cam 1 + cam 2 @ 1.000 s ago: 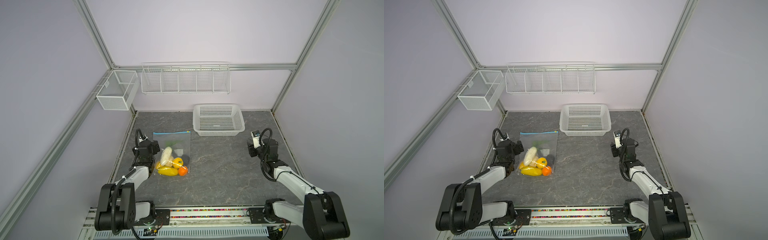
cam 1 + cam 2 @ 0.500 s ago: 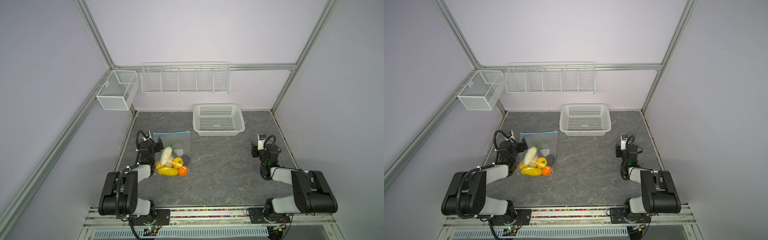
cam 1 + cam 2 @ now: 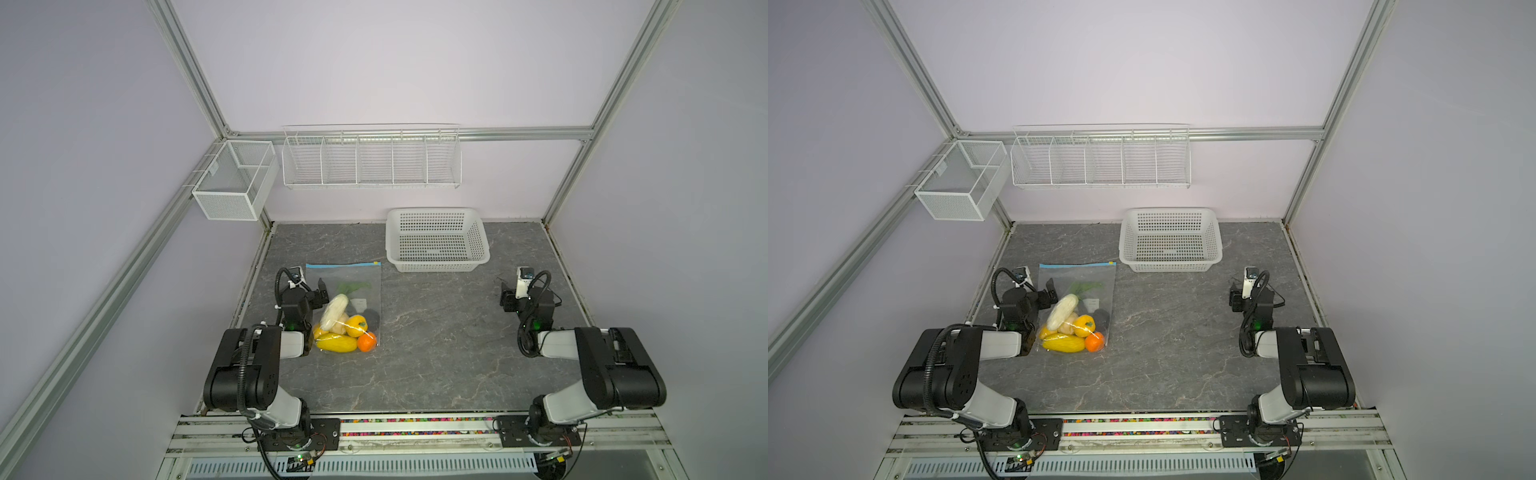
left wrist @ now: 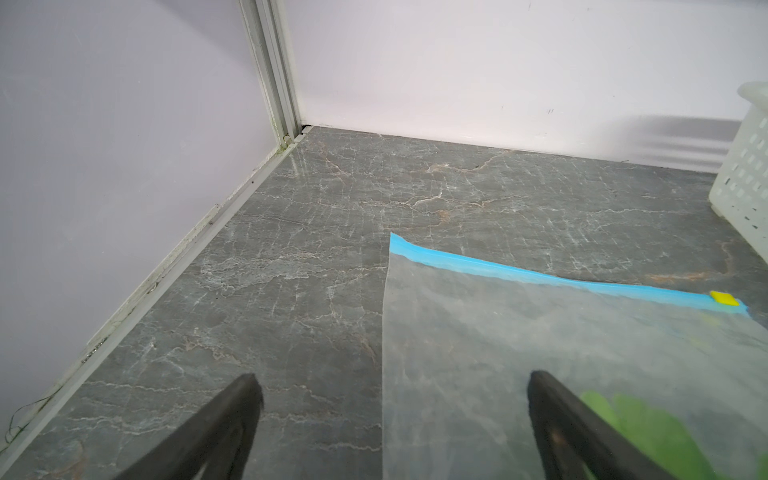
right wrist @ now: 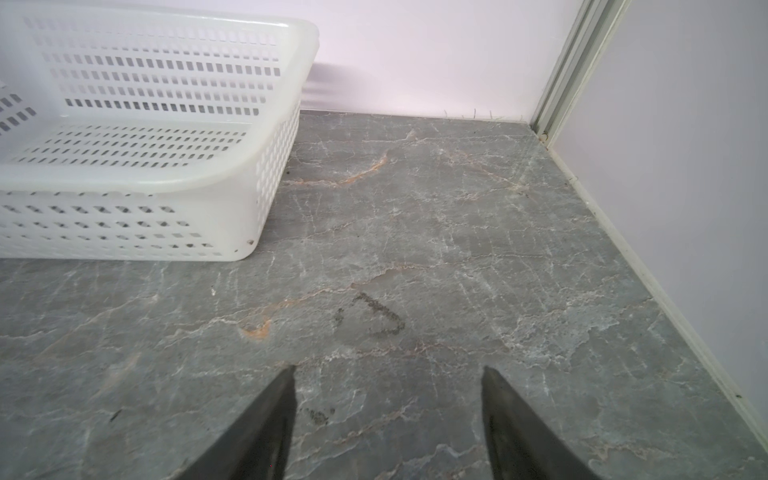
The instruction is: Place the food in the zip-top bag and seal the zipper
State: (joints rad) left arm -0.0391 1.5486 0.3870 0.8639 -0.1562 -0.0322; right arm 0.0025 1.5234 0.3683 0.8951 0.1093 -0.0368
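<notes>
Grey veined stone forms the surface (image 3: 436, 365), boxed in by lilac walls. On its left side the zip-top bag (image 3: 353, 278) lies flat. It is thin clear film, with the food (image 3: 343, 328), smooth rounded toys, bunched at the closed near end. That likely lets the blue zipper (image 4: 540, 274) lie straight, its yellow slider (image 4: 725, 298) at one end, probably sealed. Left jaws are spread empty astride the bag's side edge. Right jaws are parted over bare stone by the perforated basket (image 5: 166, 174).
</notes>
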